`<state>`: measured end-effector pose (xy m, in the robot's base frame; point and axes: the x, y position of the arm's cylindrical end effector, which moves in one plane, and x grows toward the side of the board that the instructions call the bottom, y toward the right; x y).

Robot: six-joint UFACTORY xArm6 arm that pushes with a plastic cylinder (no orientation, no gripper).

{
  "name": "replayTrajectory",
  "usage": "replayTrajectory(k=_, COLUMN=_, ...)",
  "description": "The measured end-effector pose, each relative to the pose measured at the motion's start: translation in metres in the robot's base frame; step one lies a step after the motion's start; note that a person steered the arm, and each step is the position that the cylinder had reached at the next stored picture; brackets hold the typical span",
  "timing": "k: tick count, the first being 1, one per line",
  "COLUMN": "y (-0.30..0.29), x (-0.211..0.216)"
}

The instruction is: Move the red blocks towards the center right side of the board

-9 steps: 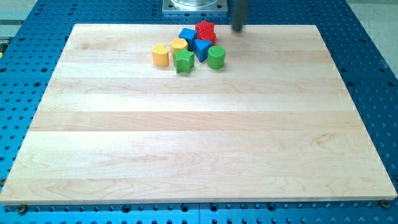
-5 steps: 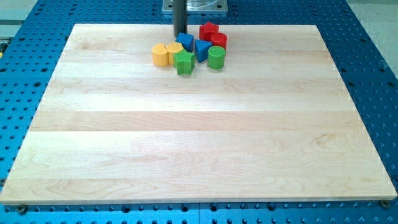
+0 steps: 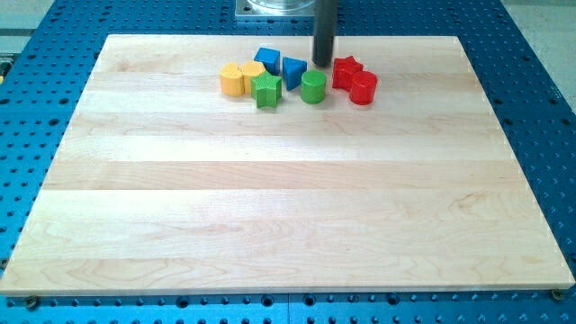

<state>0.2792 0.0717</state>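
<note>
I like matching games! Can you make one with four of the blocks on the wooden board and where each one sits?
Blocks:
1. red cylinder
2. yellow block
3. green cylinder
4. blue triangle

Places:
A. farthest to the view's left of the blocks
B. farthest to the view's right of the blocks
C. just to the left of my tip
D. just below my tip

Pairs: 1-B, 2-A, 3-D, 4-C

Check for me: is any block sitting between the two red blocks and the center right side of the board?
Nothing visible blocks that path. The red star block and red cylinder lie at the right end of the cluster, with bare board toward the center right. My tip is just left of them; the green cylinder is farther left.
</note>
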Motion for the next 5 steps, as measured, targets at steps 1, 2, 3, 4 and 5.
replayTrajectory(k=1, y=0.062, x=0.064)
replayTrajectory(k=2, y=0.064, x=0.042)
replayTrajectory(k=3, y=0.067, x=0.047)
replayTrajectory(k=4, y=0.165, x=0.068)
replayTrajectory(k=5, y=0.257, x=0.119)
